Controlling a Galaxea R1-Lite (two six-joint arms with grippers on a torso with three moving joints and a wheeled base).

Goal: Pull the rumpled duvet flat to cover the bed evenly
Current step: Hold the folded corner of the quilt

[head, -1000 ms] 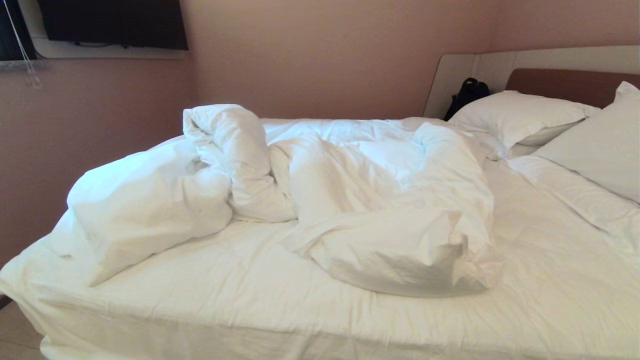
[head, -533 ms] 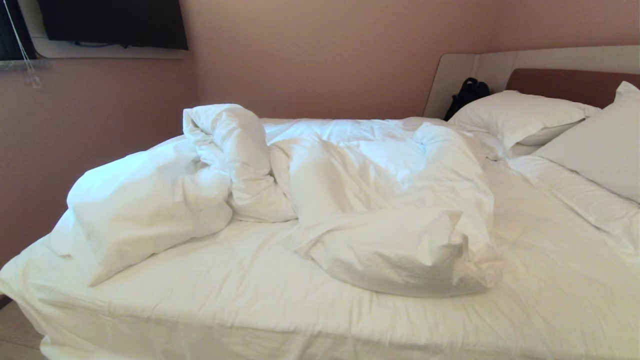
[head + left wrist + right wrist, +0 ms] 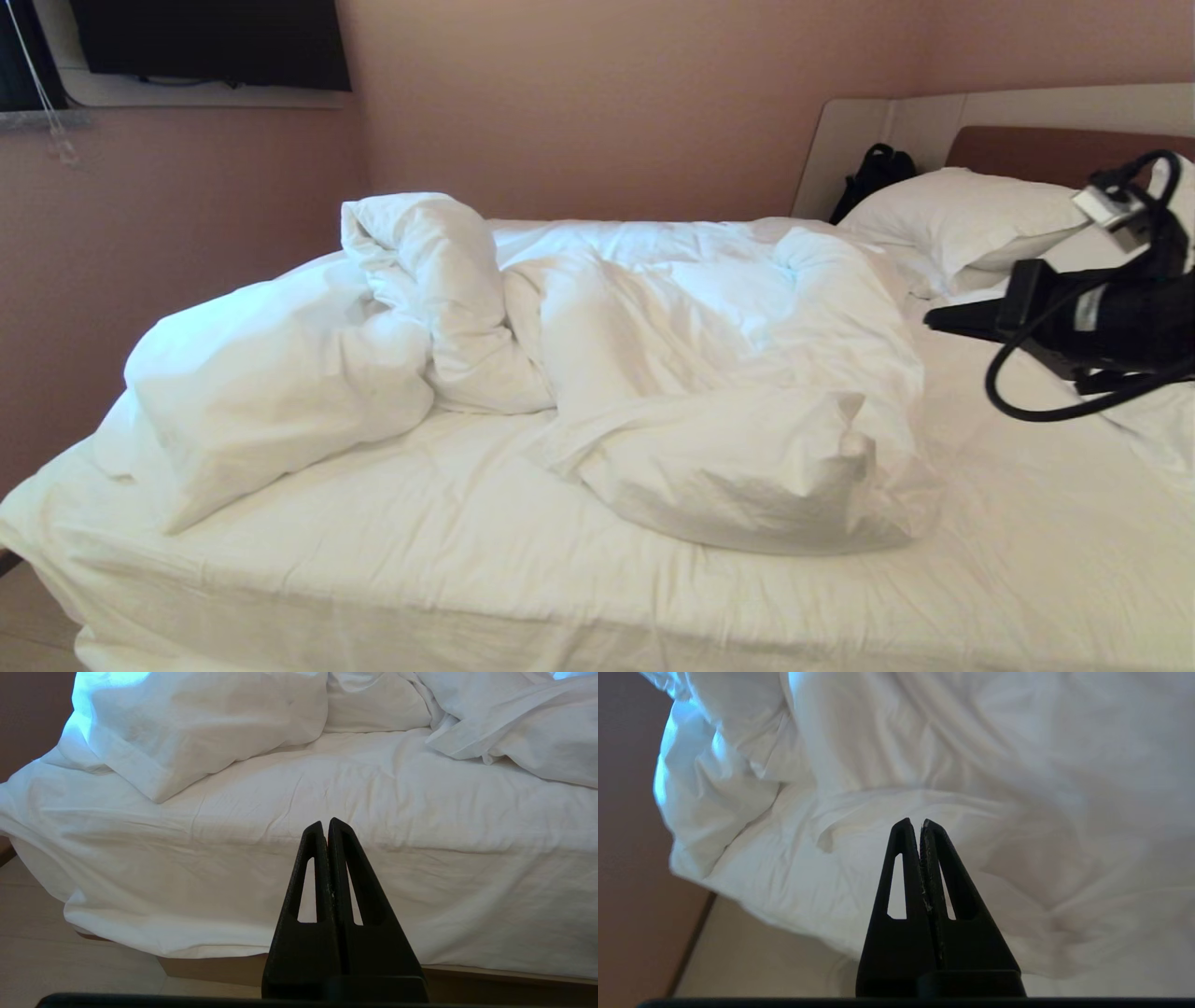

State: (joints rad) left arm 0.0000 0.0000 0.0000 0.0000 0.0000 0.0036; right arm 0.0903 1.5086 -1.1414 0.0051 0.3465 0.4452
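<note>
Duvet [image 3: 579, 373] heaped in a twisted ridge across the far and middle part of the bed [image 3: 467, 597], one fat lobe slumped toward the left edge, another folded bundle lying nearer the middle front, bare sheet [image 3: 1027, 523] showing all along the near side and to the right. Judged soft, puffy and light for its bulk, yet broad enough to drag and snag on its own folds; cotton cover creased, likely easy to pinch without slipping. Best hold probably a hem or corner of the near bundle, where the cover doubles into a firm edge, rather than the plump middle, which would only bunch up between the fingers. Pulling one spot alone likely to tow the whole heap; a corner at a time looks wiser.

Right gripper [image 3: 934, 320] raised over the right side of the bed, well apart from the duvet, jaws pressed together and empty. Left gripper [image 3: 325, 823] parked low before the near side of the bed, likewise closed, holding nothing.

Pillows [image 3: 971, 219] stacked at the headboard [image 3: 1046, 154], dark bag [image 3: 873, 173] wedged behind them.
</note>
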